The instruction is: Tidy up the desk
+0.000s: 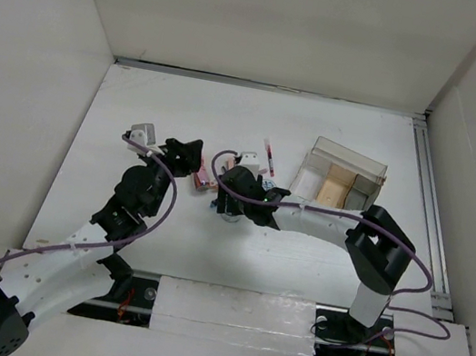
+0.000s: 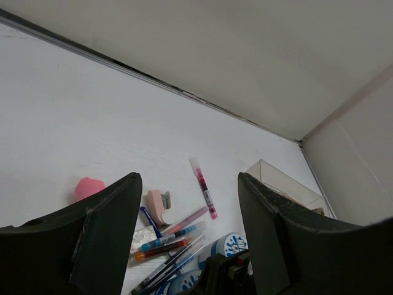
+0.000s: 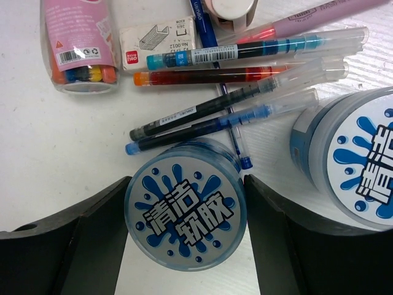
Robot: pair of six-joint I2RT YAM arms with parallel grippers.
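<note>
The white desk carries a clutter pile at its middle. My right gripper sits over a round blue-lidded tub, with both fingers pressed against its sides. In the top view the right gripper is at the pile. A second blue tub stands to the right. Several pens, a staples box and a pink bottle lie beyond. My left gripper is open and empty, raised left of the pile.
A clear compartment box stands right of the pile and also shows in the left wrist view. A pink-red pen and a pink stapler-like item lie behind the pile. White walls surround the desk; a metal rail runs along the right.
</note>
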